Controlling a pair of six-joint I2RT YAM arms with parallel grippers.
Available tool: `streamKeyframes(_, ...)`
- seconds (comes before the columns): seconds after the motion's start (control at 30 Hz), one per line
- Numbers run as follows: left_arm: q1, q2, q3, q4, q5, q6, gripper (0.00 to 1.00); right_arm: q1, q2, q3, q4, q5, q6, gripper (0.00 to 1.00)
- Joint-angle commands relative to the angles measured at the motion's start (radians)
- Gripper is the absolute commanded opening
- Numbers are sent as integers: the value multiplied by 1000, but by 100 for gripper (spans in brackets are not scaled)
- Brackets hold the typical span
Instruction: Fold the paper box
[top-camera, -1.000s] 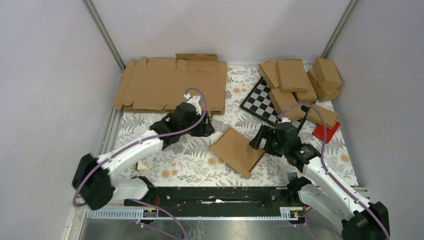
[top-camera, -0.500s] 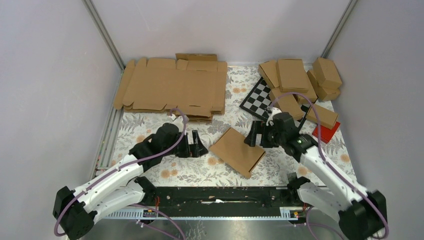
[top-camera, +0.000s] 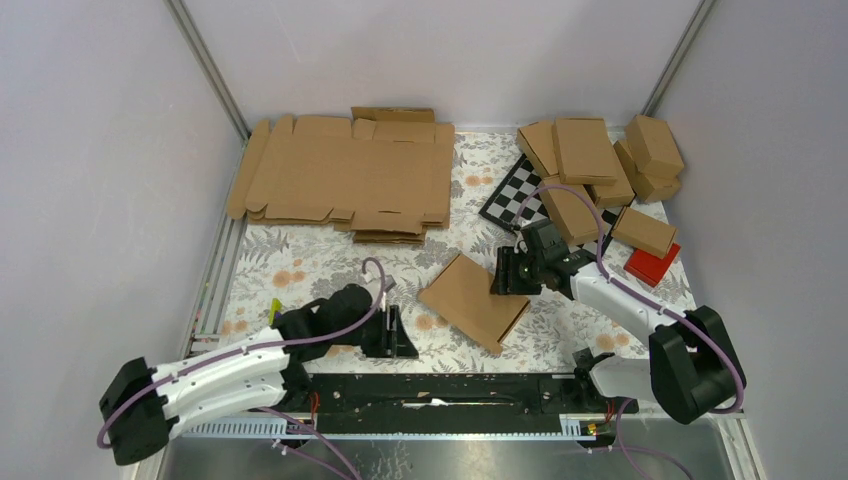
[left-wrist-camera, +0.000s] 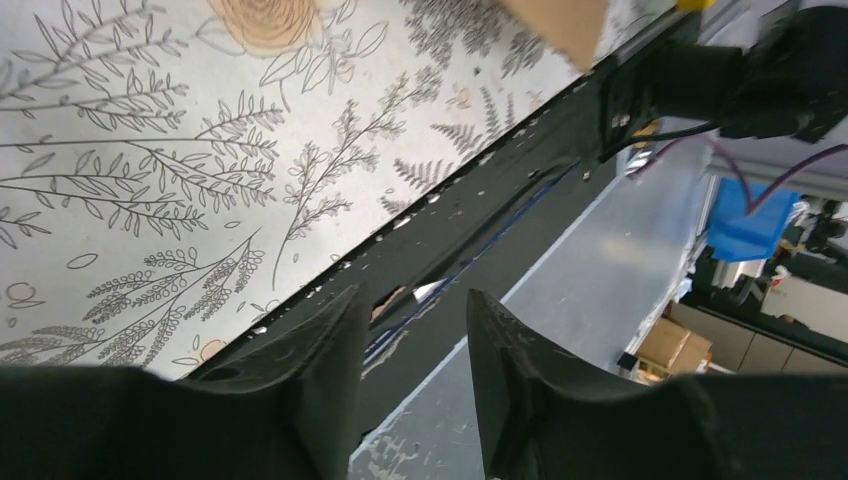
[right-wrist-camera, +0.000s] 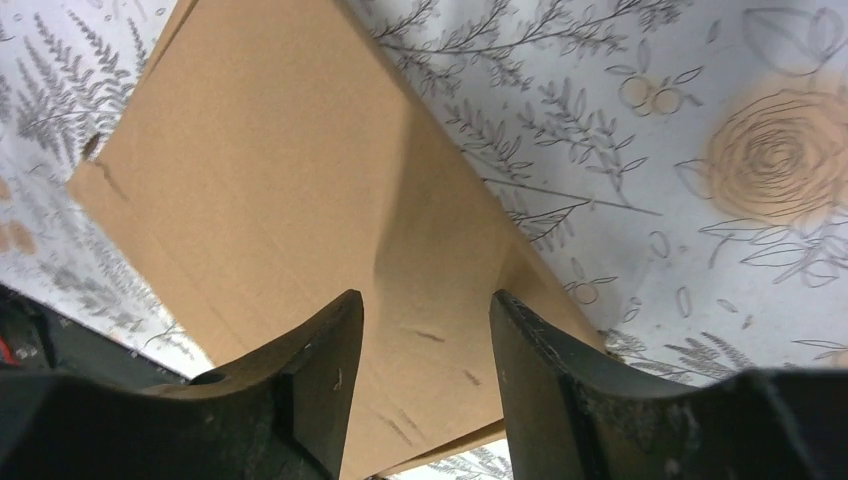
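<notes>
The paper box (top-camera: 475, 300) is a flat, closed brown carton lying askew in the middle of the floral mat. My right gripper (top-camera: 503, 272) is at its far right edge, and the right wrist view shows my right gripper (right-wrist-camera: 425, 297) open just over the carton's top face (right-wrist-camera: 270, 170), nothing pinched between the jaws. My left gripper (top-camera: 395, 335) hovers low near the table's front edge, left of the carton and apart from it. In the left wrist view my left gripper (left-wrist-camera: 415, 295) is open and empty above the black front rail, with one carton corner (left-wrist-camera: 560, 20) at the top.
A stack of flat cardboard blanks (top-camera: 345, 180) lies at the back left. Several folded brown boxes (top-camera: 590, 160) are piled at the back right over a chequered board (top-camera: 515, 200). A small red block (top-camera: 652, 262) sits at the right. A black rail (top-camera: 440, 385) runs along the front edge.
My left arm has drawn back from the flat blanks to the front edge, jaws narrower than half a second ago. My right gripper has lowered a little at the carton's edge and narrowed.
</notes>
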Motion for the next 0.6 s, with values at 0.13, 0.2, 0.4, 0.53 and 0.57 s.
streamKeyframes(0.13, -89, 158, -63, 315, -84, -113, 33, -20, -7, 35, 40, 88, -44, 56)
streamKeyframes(0.2, -89, 195, -60, 329, -92, -107, 30, -30, -9, 41, 42, 86, -44, 56)
streamKeyframes(0.4, -91, 225, -69, 385, -115, -111, 26, -48, 66, 62, 59, 46, -47, 57)
streamKeyframes(0.53, -89, 229, -80, 391, -124, -116, 25, -50, 134, 49, 80, -26, -35, 57)
streamKeyframes(0.57, -90, 231, -84, 396, -125, -117, 25, -50, 149, 46, 81, -31, -35, 57)
